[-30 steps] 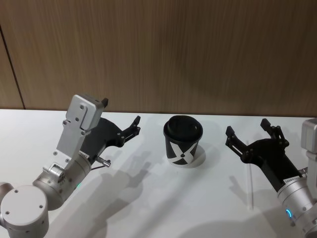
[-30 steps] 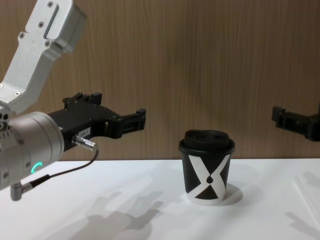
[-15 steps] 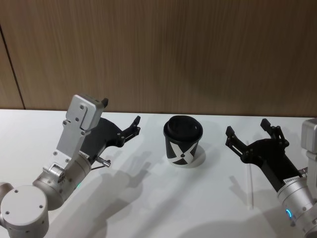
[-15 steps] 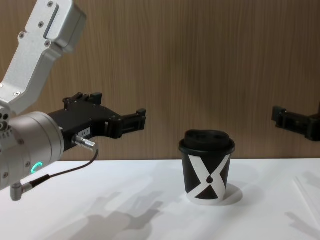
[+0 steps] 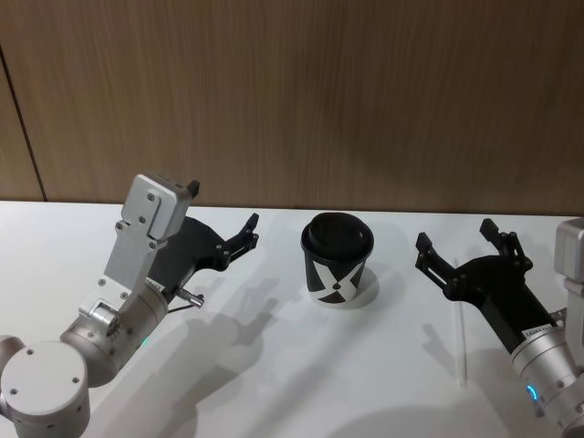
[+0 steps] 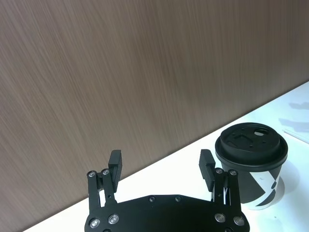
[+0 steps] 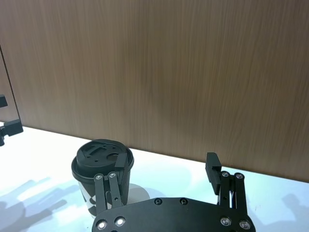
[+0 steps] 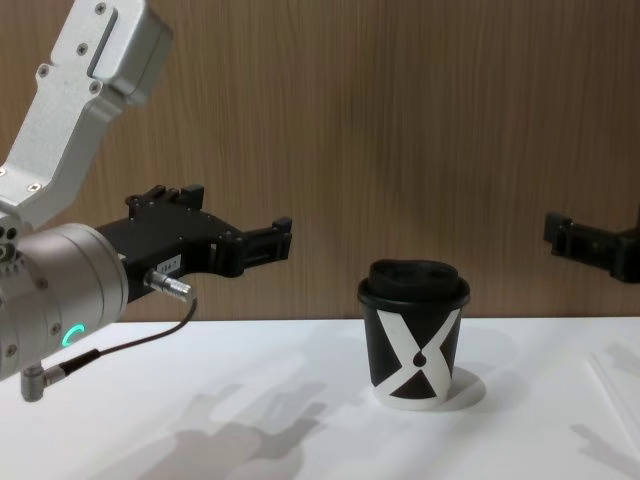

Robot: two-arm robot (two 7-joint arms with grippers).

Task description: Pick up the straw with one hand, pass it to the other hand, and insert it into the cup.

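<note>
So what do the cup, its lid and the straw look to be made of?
The cup: probably paper, matte black with a printed white X. Its lid: likely moulded plastic, given the domed shape, embossed top and soft sheen. The straw: white, thin and matte; whether it is paper or plastic cannot be told.

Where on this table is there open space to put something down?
Bare table lies in front of the cup, between the two arms, and also between the cup and the left tool. The right side is crowded: the straw lies there, close by the open right tool.
</note>
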